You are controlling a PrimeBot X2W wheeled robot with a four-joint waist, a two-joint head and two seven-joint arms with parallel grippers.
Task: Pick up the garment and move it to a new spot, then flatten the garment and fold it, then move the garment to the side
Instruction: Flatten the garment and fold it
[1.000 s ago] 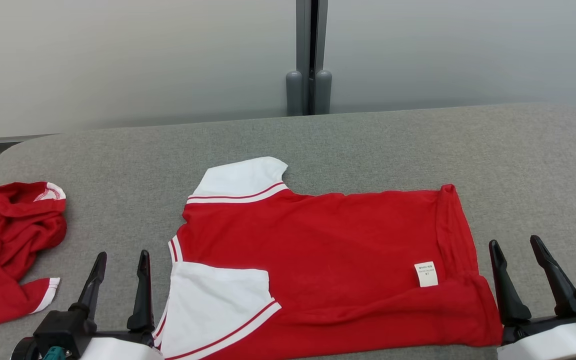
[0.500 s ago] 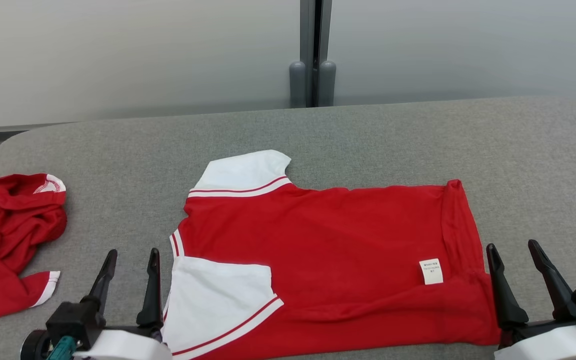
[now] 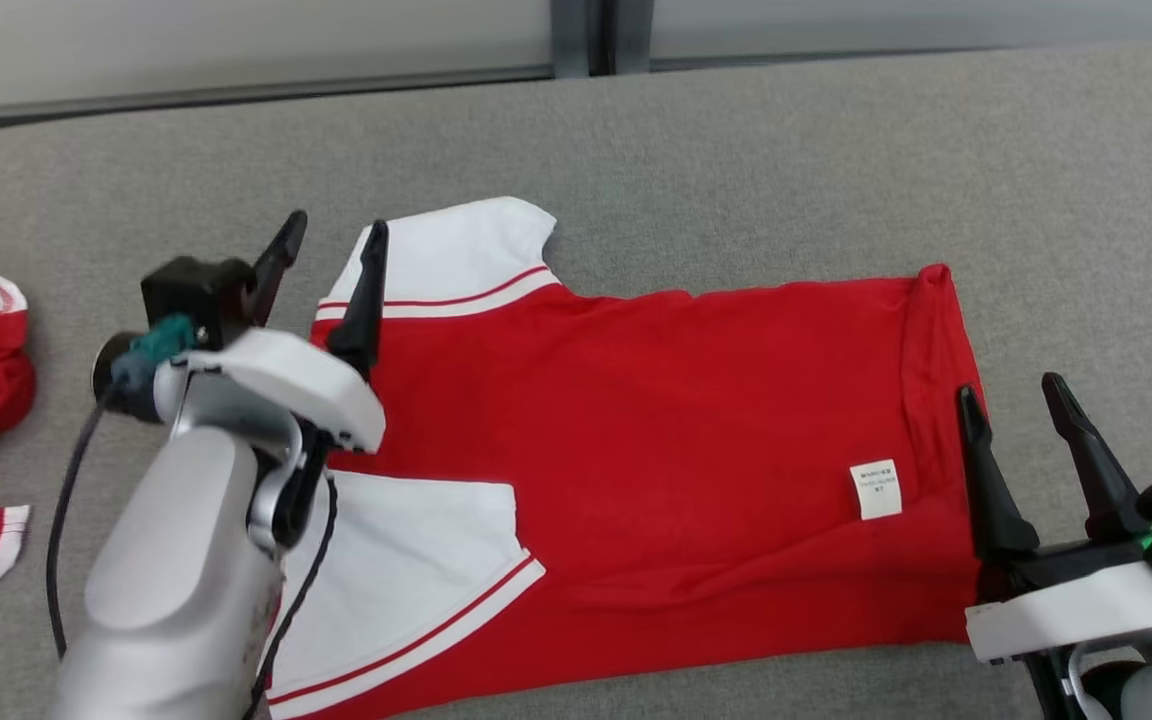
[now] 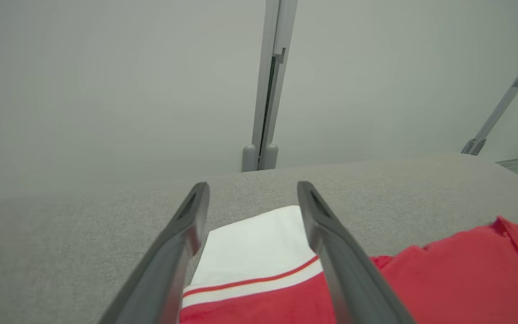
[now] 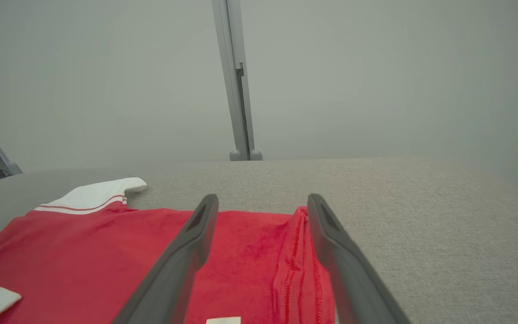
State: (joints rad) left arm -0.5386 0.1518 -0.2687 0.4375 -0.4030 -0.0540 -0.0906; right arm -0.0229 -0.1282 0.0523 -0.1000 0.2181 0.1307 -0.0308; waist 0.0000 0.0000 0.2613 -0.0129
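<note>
Plainly, grey fabric surface [image 3: 786, 130] under the garment [image 3: 686, 420] meets pale wall panels [image 4: 106, 81].

The garment [image 3: 656, 430] is red. Its sleeves [image 3: 456, 245] are white with a thin red stripe. The padded surface [image 3: 736, 150] is grey.

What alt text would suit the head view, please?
A red T-shirt with white sleeves lies flat on a grey surface. The left gripper, fingers apart, is at its far sleeve; the right gripper, also open, is at the hem.
</note>
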